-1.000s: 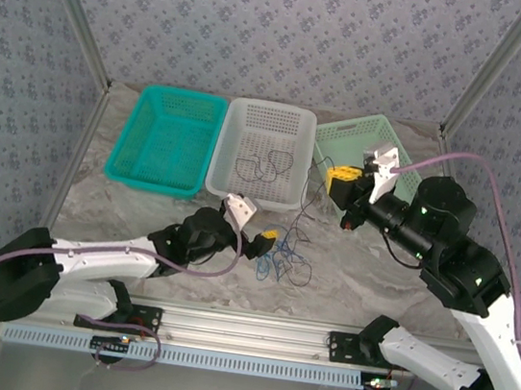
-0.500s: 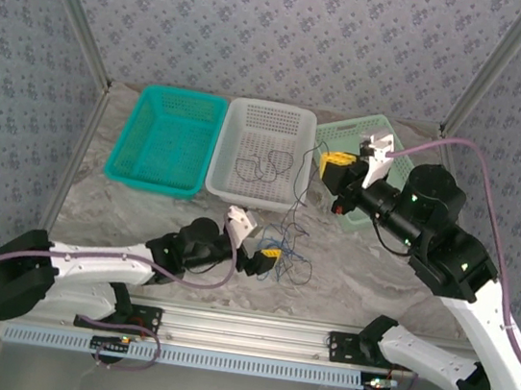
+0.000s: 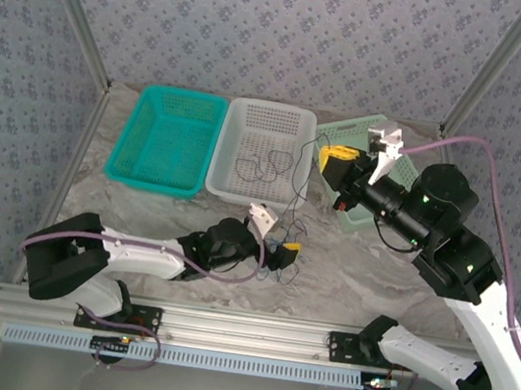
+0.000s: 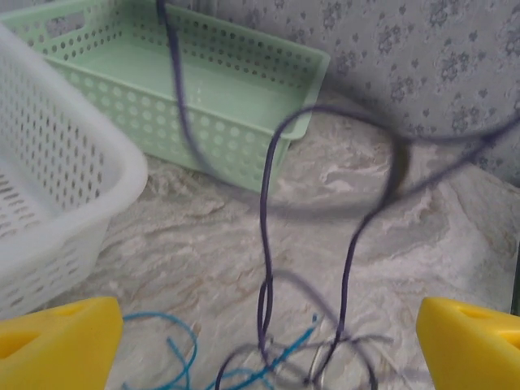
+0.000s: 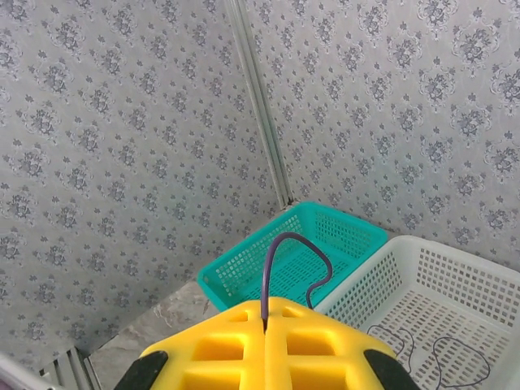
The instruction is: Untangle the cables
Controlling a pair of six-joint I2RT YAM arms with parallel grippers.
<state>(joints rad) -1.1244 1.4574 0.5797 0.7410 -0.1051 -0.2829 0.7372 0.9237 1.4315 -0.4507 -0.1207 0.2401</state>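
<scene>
Three baskets along the back: teal basket (image 3: 166,138), white basket (image 3: 270,124), green basket (image 3: 353,126). One dark cable (image 3: 264,167) looped inside the white one. On the table (image 3: 386,271), a knot of cables (image 4: 268,374), blue cable (image 4: 175,351) mixed with purple strands, too tangled to count. Two grippers. Left gripper (image 3: 283,253) low at the knot, jaws spread wide, gripping nothing, strands lying between its yellow pads (image 4: 57,341). Right gripper (image 3: 336,157) raised by the green basket, jaws clamped on one purple cable (image 5: 291,248) trailing down to the knot.
</scene>
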